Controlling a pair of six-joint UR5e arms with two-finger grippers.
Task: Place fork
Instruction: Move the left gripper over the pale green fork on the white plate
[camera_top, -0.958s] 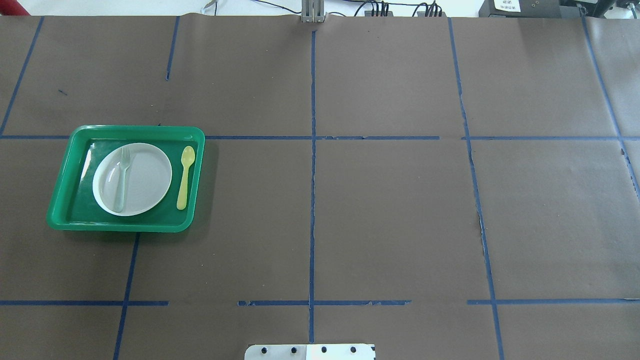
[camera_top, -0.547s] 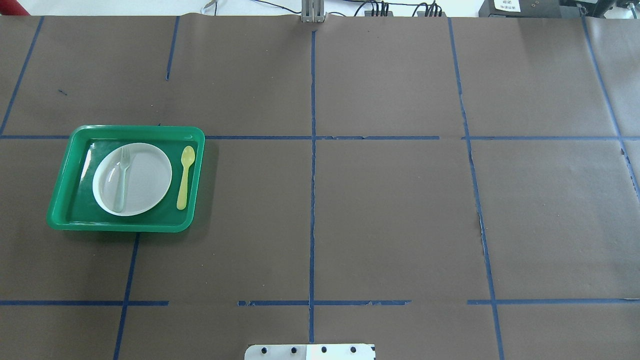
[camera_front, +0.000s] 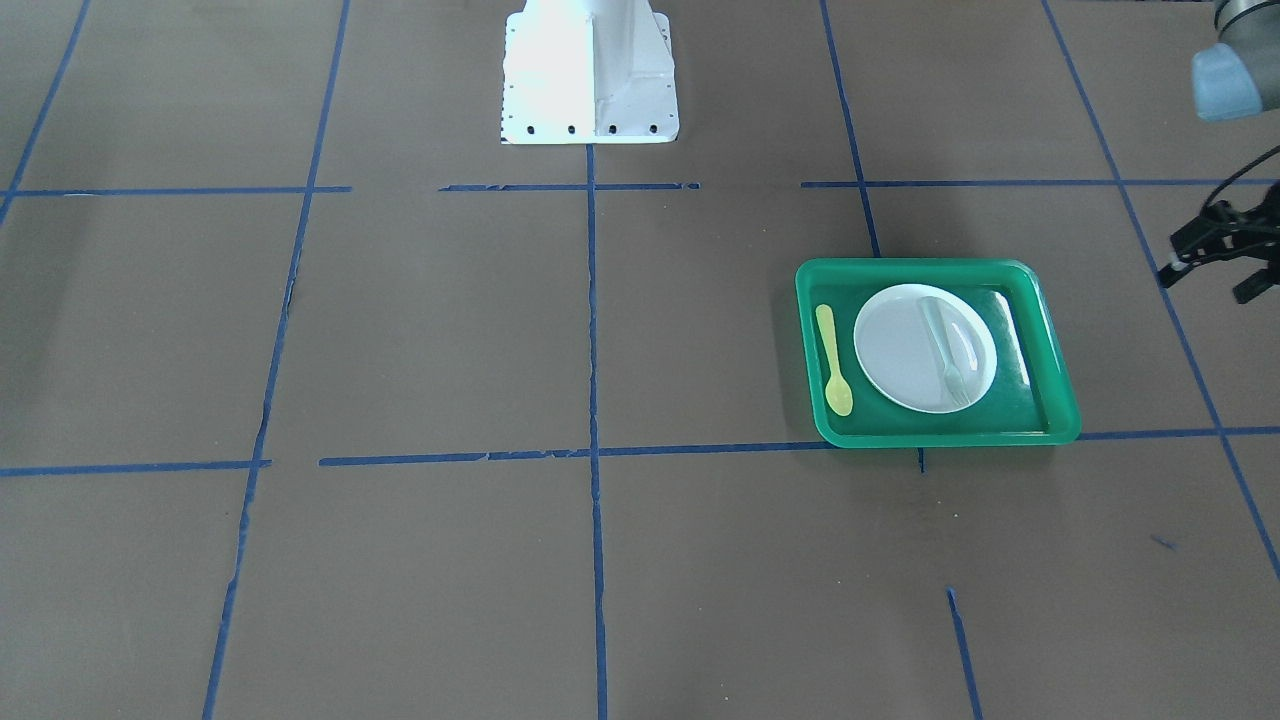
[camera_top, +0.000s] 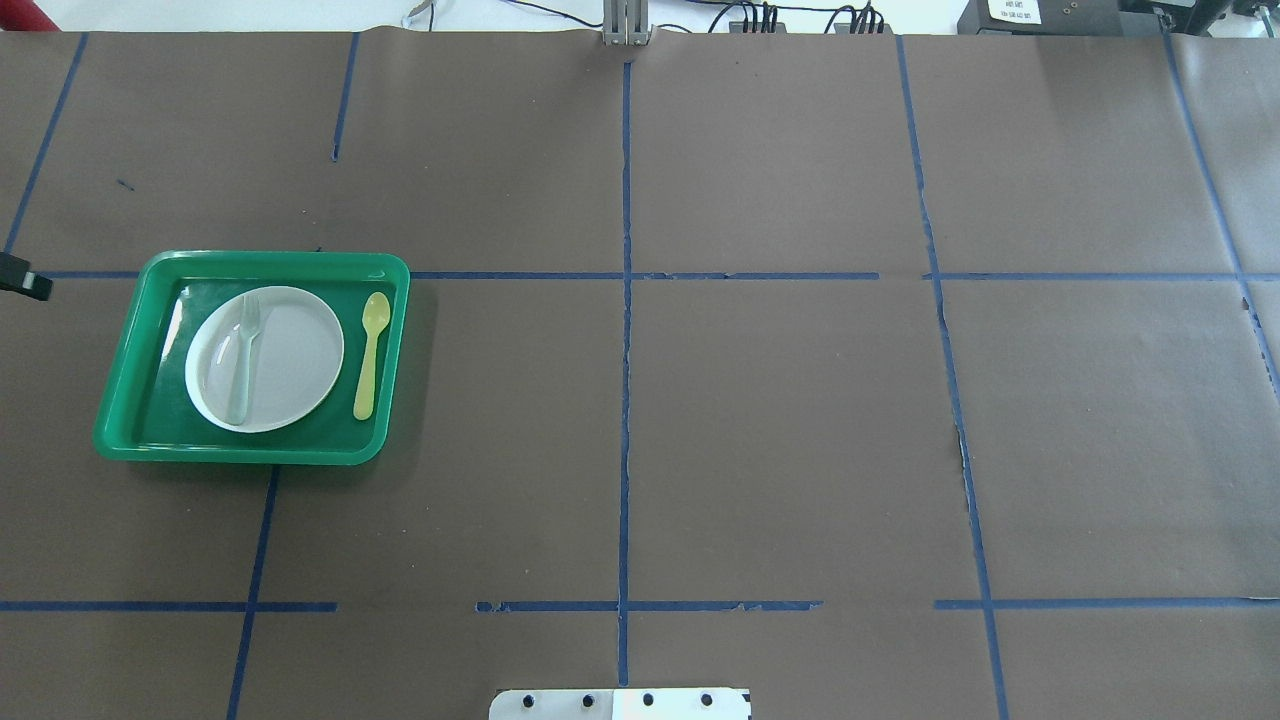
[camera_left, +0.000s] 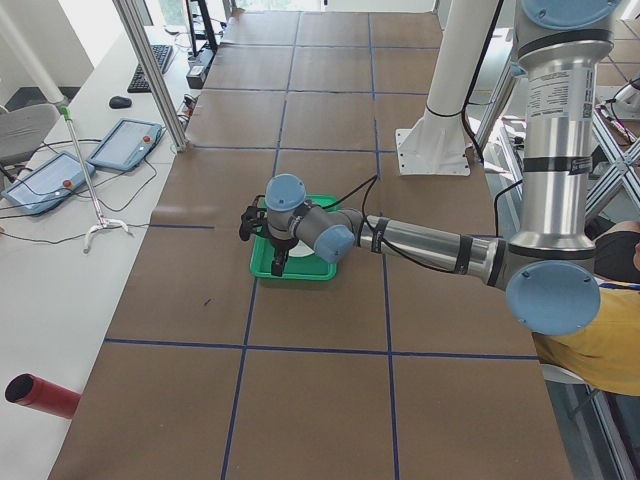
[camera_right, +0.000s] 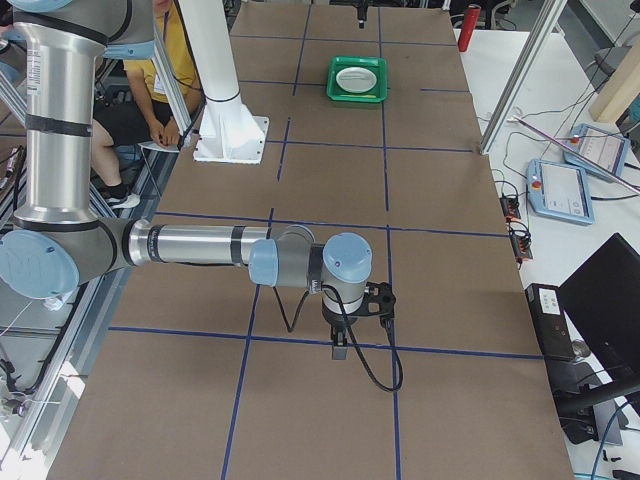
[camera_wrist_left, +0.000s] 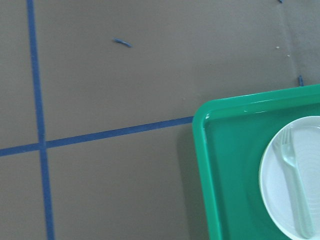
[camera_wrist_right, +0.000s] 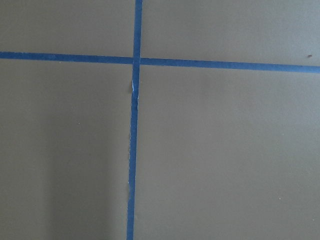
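nothing of the placing looks done to us. at the far left the left gripper (camera_front: 1215, 277) hangs over the bare surface (camera_top: 780, 430) just outside the green tray (camera_top: 270, 260). its jaws seem parted and empty, though they sit at the very edge of the view. the tray is glossy moulded plastic, rectangular, with rounded corners and a raised rim. in it sits a round white plate (camera_top: 295, 350), smooth with faint rings. the fork (camera_top: 243, 355) lies untouched on the plate's left half, tines away from the robot. it is slim, pale and half see-through, and easily lost against the white. right of the plate a yellow spoon (camera_top: 369, 355) lies on the tray floor. well off to the right the right gripper (camera_right: 338, 348) hangs over brown paper crossed with blue tape; we cannot tell how its jaws stand. grasping, lifting and setting down all remain
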